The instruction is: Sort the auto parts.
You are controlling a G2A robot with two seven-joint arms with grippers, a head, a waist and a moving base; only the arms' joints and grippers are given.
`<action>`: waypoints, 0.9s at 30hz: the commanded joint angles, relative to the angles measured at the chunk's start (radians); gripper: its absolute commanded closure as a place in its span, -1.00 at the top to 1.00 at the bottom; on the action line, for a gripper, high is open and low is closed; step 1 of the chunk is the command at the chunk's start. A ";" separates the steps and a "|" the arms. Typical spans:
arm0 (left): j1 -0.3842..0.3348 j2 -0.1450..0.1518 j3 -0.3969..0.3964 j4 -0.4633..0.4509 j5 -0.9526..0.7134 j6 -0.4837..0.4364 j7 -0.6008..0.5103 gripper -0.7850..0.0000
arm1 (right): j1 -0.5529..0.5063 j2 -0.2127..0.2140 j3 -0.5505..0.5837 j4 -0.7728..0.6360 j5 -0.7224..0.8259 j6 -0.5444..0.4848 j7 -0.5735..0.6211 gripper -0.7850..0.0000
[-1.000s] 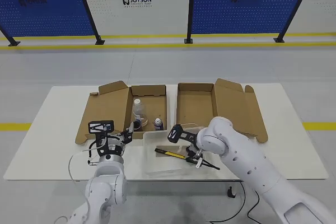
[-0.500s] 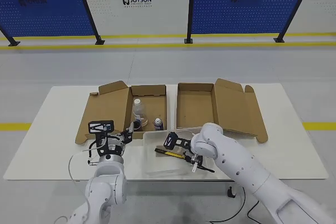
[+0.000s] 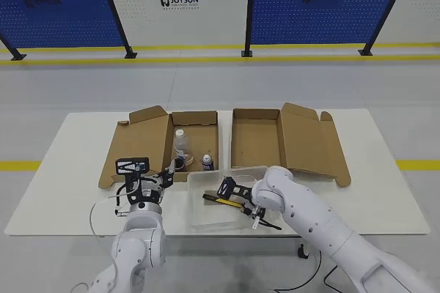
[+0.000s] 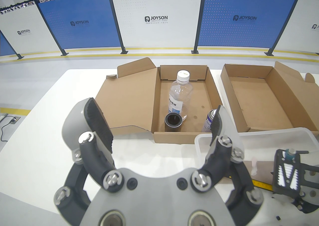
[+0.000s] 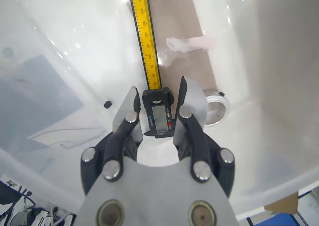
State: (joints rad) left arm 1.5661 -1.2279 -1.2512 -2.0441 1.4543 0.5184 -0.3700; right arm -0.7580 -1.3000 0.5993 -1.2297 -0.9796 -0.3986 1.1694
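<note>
The right wrist view settles the grip: the right tool [image 5: 158,83] straddles the display head of the caliper [image 5: 145,37], its fingers [image 5: 135,102] narrowly apart with a thin gap on each side, holding nothing. A silver ring [image 5: 216,109] lies just beside one finger, and a pale tube [image 5: 192,43] lies near the yellow scale. From above, the caliper lies on the floor of the clear bin [image 3: 198,220], at the near edge of the surface [image 3: 73,183]. In the left wrist view the left tool [image 4: 154,107] is wide open and empty above the surface, left of the bin. Beyond it, the left box [image 4: 184,137] holds a bottle [image 4: 180,97], a black cylinder [image 4: 173,122] and a spray can [image 4: 208,119]. The right box [image 4: 246,72] stands just beside it.
</note>
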 commanded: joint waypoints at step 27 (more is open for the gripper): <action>0.000 0.000 0.000 0.000 0.000 0.000 0.000 1.00 | 0.006 -0.015 0.008 0.039 0.007 -0.012 -0.006 -1.00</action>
State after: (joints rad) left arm 1.5661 -1.2279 -1.2512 -2.0441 1.4543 0.5184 -0.3700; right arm -0.7511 -1.3165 0.6023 -1.1851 -0.9740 -0.4126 1.1649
